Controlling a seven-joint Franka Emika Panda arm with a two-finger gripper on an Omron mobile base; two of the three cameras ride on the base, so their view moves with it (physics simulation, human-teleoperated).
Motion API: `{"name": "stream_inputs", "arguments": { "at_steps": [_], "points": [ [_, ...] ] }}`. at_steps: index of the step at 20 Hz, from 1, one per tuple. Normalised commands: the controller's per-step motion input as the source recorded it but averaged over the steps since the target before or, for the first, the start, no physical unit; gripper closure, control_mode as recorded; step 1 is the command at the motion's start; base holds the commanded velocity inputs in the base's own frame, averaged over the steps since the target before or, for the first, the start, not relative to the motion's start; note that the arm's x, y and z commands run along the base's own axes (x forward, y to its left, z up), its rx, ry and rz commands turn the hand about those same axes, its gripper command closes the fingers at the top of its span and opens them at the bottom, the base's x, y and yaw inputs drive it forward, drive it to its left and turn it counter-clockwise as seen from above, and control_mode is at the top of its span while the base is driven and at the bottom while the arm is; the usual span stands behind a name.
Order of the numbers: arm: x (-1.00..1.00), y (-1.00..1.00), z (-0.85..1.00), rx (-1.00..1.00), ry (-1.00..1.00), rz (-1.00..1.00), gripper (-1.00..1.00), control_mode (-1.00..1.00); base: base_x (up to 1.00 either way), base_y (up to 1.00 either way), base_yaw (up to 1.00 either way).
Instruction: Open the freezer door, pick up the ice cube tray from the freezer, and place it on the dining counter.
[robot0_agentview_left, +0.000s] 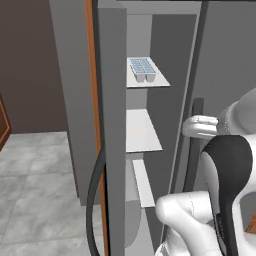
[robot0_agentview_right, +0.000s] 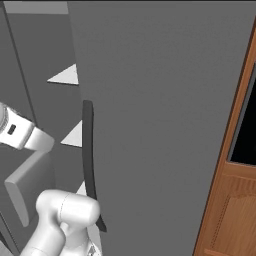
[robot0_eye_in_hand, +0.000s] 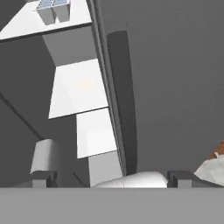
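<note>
The freezer door stands swung open and is seen edge-on, its dark curved handle low on its left. Inside the freezer the pale blue ice cube tray rests on the top white shelf. In the hand view the ice cube tray sits at the top left, far beyond my gripper. The gripper is open with nothing between its fingertips, low in front of the freezer's lower shelves. The dining counter is out of view.
The plain grey fridge door with its dark vertical handle stays shut just right of the freezer. A wooden cabinet with a black panel stands further right. Grey tiled floor lies to the left.
</note>
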Motion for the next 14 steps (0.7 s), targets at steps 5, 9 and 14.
{"name": "stream_inputs", "arguments": {
  "at_steps": [5,9,14],
  "points": [
    [-0.03,0.27,0.17,0.24,-0.14,-0.47,-1.00,-1.00,0.00,0.00,0.00],
    [0.09,0.16,0.06,0.23,-0.18,-0.55,-1.00,-1.00,0.00,0.00,0.00],
    [0.22,0.11,0.03,0.19,-0.20,-0.55,-1.00,-1.00,0.00,0.00,0.00]
  ]
}}
